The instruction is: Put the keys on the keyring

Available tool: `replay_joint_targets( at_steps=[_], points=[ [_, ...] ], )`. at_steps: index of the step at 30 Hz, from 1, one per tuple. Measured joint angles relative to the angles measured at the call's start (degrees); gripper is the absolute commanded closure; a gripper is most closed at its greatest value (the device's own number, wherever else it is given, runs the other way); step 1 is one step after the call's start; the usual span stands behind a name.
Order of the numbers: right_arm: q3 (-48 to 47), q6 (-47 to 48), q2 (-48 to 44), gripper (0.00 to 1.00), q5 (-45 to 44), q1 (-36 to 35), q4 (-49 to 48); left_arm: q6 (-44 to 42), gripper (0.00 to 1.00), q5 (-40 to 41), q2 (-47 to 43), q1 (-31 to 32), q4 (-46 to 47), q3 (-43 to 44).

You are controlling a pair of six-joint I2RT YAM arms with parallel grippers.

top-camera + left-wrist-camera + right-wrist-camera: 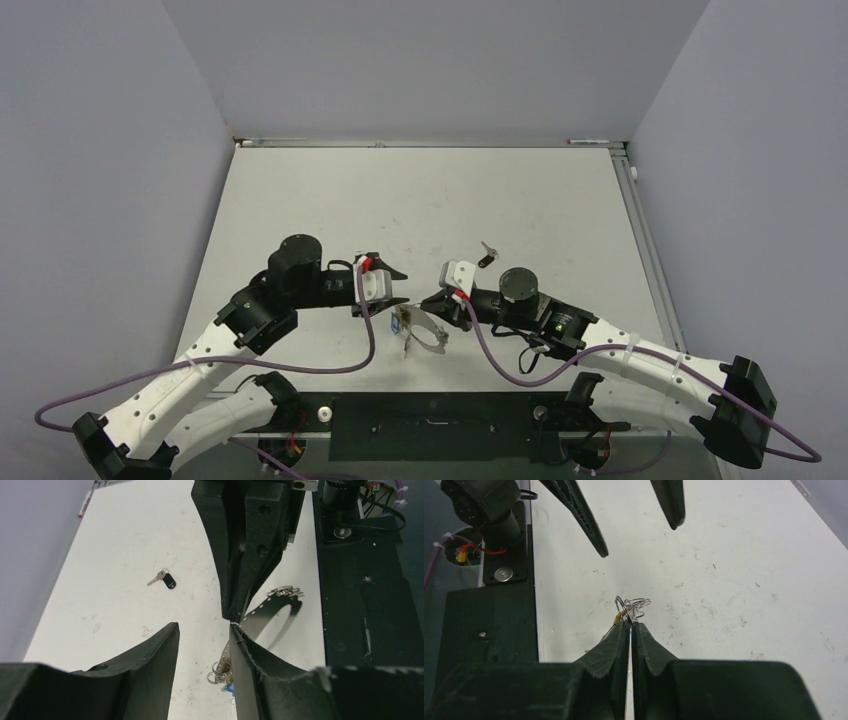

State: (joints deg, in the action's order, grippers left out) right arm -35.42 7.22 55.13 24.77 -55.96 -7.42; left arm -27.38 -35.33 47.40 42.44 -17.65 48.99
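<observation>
My right gripper (pixel 428 300) is shut on the thin wire of the keyring (pixel 430 342), which hangs well above the table near the front middle. A small bunch of keys (pixel 403 322) hangs on the ring at its left end. In the right wrist view the bunch (pixel 633 605) shows small split rings and a yellow head just past my shut right gripper (pixel 630 624). My left gripper (pixel 398 288) is open and empty, facing the right one; the bunch (pixel 222 669) lies beside its right finger. A black-headed key (pixel 487 253) lies loose on the table behind, and also shows in the left wrist view (pixel 167 580).
A black mounting plate (pixel 430 420) runs along the table's near edge between the arm bases. Purple cables (pixel 500 365) loop from both arms. Grey walls enclose the white table (pixel 430 190) on three sides.
</observation>
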Motion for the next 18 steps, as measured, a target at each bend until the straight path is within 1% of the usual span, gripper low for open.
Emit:
replay_joint_targets(
  at_steps=[6,12,18],
  points=[
    [0.0,0.9,0.0,0.95,-2.2,-0.2,0.7,3.5,0.62,1.9,1.2,0.6,-6.8,2.7],
    [0.0,1.4,0.1,0.95,-3.7,-1.3,0.7,7.7,0.68,5.2,3.7,3.6,-7.8,2.9],
    [0.0,1.6,0.1,0.95,-4.4,-2.2,1.0,9.5,0.71,9.7,6.1,6.5,-7.7,2.9]
  ],
)
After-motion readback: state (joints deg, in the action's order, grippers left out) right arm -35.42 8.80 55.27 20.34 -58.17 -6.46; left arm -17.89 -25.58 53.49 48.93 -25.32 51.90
